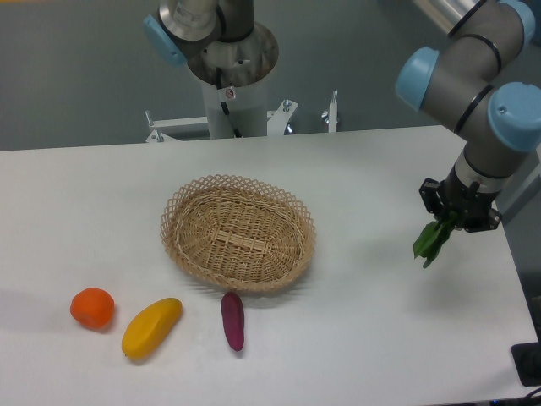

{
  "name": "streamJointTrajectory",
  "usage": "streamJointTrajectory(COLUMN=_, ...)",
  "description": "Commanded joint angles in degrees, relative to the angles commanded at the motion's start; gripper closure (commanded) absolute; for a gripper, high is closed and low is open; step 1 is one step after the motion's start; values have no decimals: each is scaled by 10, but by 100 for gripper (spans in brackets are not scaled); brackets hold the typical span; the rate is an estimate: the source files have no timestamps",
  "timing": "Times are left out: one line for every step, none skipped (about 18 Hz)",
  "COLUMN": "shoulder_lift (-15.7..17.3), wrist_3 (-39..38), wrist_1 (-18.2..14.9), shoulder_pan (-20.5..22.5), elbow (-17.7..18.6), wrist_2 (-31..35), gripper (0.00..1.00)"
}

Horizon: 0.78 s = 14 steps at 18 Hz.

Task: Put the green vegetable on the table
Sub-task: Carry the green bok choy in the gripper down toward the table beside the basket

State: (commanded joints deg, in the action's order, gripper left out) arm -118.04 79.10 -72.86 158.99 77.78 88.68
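Observation:
The green vegetable [431, 241] hangs leaves-down from my gripper [450, 222] near the right side of the white table [355, 338]. The gripper is shut on its upper end, which is hidden between the fingers. The leaves hang well above the tabletop, to the right of the wicker basket; the tips do not touch the surface.
An oval woven wicker basket [238, 232] sits at the middle of the table. In front of it lie a dark purple vegetable [232, 320], a yellow mango-shaped fruit [151, 326] and an orange fruit [92, 308]. The robot base [230, 68] stands behind the table.

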Motion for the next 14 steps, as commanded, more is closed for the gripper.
streamJointTrajectory(shoulder_lift=0, wrist_3=0, wrist_1=0, shoulder_pan=0, elbow=0, wrist_2=0, gripper=84)
streamJointTrajectory(shoulder_lift=0, wrist_3=-1, wrist_1=0, shoulder_pan=0, elbow=1, wrist_2=0, gripper=84)
streamJointTrajectory(shoulder_lift=0, wrist_3=-1, wrist_1=0, shoulder_pan=0, elbow=1, wrist_2=0, gripper=84)
streamJointTrajectory(shoulder_lift=0, wrist_3=2, wrist_1=2, shoulder_pan=0, elbow=2, wrist_2=-1, gripper=84)
streamJointTrajectory(shoulder_lift=1, wrist_3=2, wrist_1=0, shoulder_pan=0, elbow=2, wrist_2=-1, gripper=82)
streamJointTrajectory(shoulder_lift=1, wrist_3=-1, wrist_1=1, shoulder_pan=-2, elbow=3, wrist_2=1, gripper=82)
streamJointTrajectory(shoulder_lift=0, wrist_3=-3, wrist_1=-1, shoulder_pan=-3, elbow=3, wrist_2=5, gripper=82)
streamJointTrajectory(shoulder_lift=1, wrist_3=-4, wrist_1=-2, shoulder_pan=-5, elbow=4, wrist_2=10, gripper=82)
streamJointTrajectory(shoulder_lift=1, wrist_3=-5, wrist_1=-2, shoulder_pan=-8, elbow=4, wrist_2=11, gripper=82)
streamJointTrajectory(shoulder_lift=2, wrist_3=-7, wrist_1=-2, shoulder_pan=-11, elbow=4, wrist_2=12, gripper=82)
streamJointTrajectory(shoulder_lift=3, wrist_3=-11, wrist_1=-3, shoulder_pan=-11, elbow=6, wrist_2=12, gripper=82)
streamJointTrajectory(shoulder_lift=5, wrist_3=-12, wrist_1=-6, shoulder_pan=-11, elbow=7, wrist_2=11, gripper=82)
streamJointTrajectory(shoulder_lift=8, wrist_3=-12, wrist_1=-10, shoulder_pan=-14, elbow=11, wrist_2=11, gripper=82)
streamJointTrajectory(shoulder_lift=11, wrist_3=-12, wrist_1=-9, shoulder_pan=-18, elbow=20, wrist_2=11, gripper=82)
